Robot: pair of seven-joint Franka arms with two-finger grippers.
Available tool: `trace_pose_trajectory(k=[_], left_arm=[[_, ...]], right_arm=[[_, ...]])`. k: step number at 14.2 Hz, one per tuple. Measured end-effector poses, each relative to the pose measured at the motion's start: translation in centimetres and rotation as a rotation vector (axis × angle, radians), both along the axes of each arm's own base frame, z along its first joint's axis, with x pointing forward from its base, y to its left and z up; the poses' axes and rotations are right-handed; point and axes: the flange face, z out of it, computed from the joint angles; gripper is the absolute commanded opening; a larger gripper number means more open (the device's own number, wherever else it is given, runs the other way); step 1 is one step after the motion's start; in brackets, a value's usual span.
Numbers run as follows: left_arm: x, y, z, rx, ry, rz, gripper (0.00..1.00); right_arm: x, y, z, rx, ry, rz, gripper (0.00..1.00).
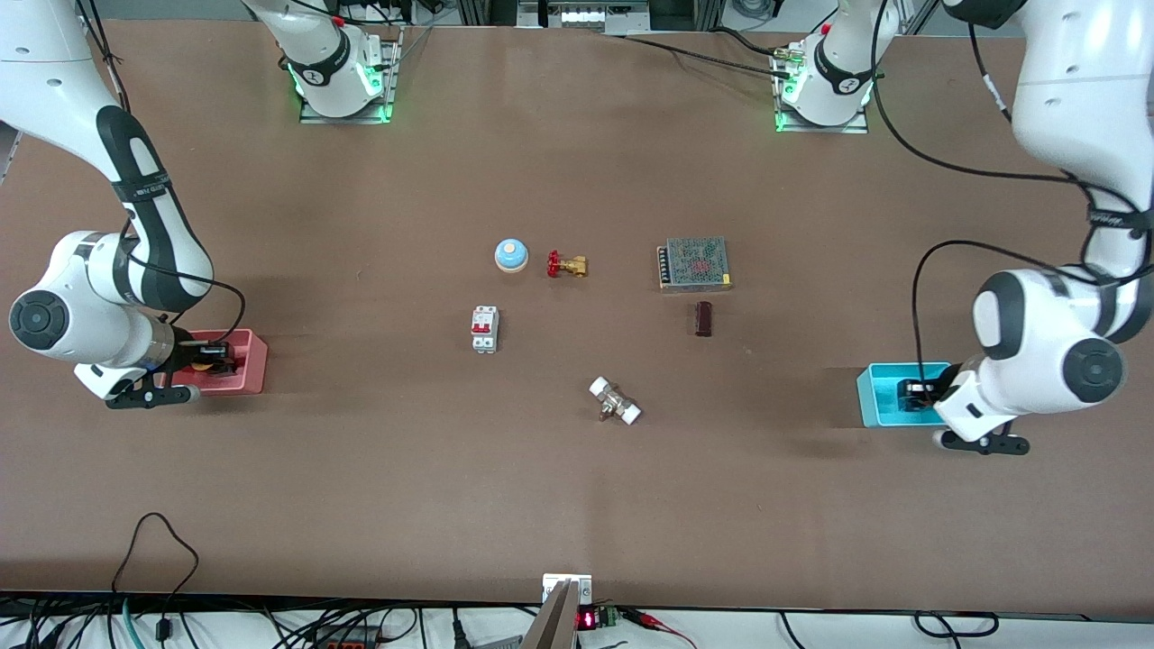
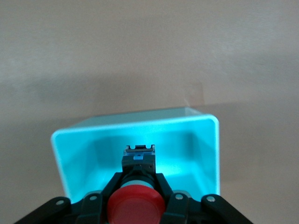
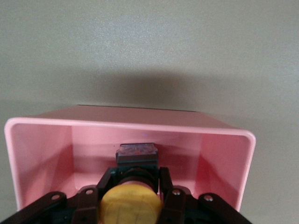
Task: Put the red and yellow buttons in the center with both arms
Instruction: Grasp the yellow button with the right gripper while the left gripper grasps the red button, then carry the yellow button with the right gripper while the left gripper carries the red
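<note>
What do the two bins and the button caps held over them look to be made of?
Cyan bin: probably moulded plastic, smooth with a soft sheen, thin rounded rim. Pink bin: likely the same, matte pink, with thin even walls. Red button in the left gripper: smooth cap, slightly shiny, probably plastic. Yellow button in the right gripper: matte cap with faint lines, probably plastic.

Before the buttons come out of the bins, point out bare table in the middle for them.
The barest patch lies between the breaker, the dark block and the white-ended fitting. The bell, brass valve and power supply crowd the strip toward the bases. Left hand grips the red button; right hand grips the yellow button.
</note>
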Motion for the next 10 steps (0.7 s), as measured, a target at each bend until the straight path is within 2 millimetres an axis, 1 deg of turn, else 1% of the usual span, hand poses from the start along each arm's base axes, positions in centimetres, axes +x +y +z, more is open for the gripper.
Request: trace_pose_trajectory(k=[2,3,4,5,7,8,9,10], left_arm=[[0.4,-0.8,4.4,-0.004,0.025,-0.011,0.18],[0.8,-2.0,6.1,-0.004,0.021,-0.025,0.18],[1.0,-4.1,7.3,-0.002,0.014,-0.031,0.18],[1.2,-6.8,7.8,0.002,0.010,-0.025,0.18],[0.8,-13.5,7.6,0.016,0.011,-0.003,0.18],[0.3,-17.1,7.4,0.027,0.014,0.013,0.18],[-0.2,-20.3,6.9,0.039,0.018,0.036,0.18],[-0.7,-23.0,6.2,0.047,0.016,0.052,0.18]], right_arm=[[0.2,0.0,0.6,-0.003,-0.009,0.005,0.00],[0.4,0.0,1.5,-0.006,-0.015,0.010,0.00],[0.5,0.1,2.9,-0.010,-0.012,0.015,0.00],[0.4,0.2,4.8,-0.015,-0.001,0.018,0.00],[-0.1,1.1,9.1,-0.024,0.027,0.027,0.00],[-0.4,2.1,11.2,-0.026,0.040,0.039,0.00],[-0.8,3.6,13.0,-0.026,0.055,0.056,0.00],[-1.1,5.4,14.3,-0.024,0.066,0.060,0.00]])
